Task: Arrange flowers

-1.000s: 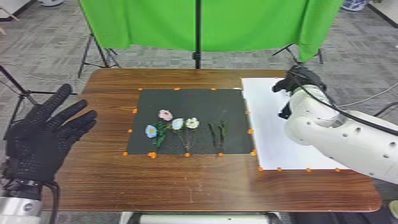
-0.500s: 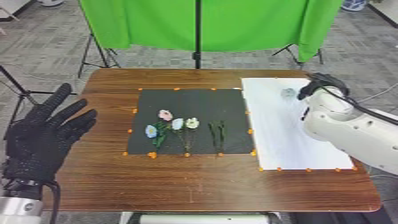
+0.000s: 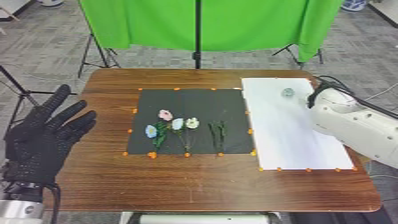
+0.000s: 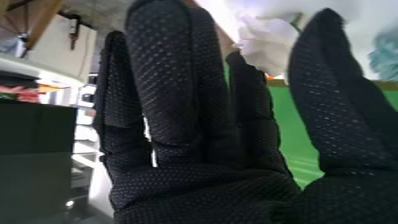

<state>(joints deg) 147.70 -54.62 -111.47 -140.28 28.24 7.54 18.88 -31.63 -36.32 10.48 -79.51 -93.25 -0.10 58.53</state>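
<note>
On the white paper (image 3: 300, 142), 1 greenish flower (image 3: 288, 92) lies left of my straight-fingered right hand (image 3: 314, 96); any grip, I can't tell.

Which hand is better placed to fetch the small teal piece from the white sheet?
Right, probably: the right hand is open, near the teal piece; the left hand is by the table's opposite side.

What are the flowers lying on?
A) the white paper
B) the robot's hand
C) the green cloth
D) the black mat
D, because the flowers lie on the black mat, to the left of the white paper in the head view.
</note>
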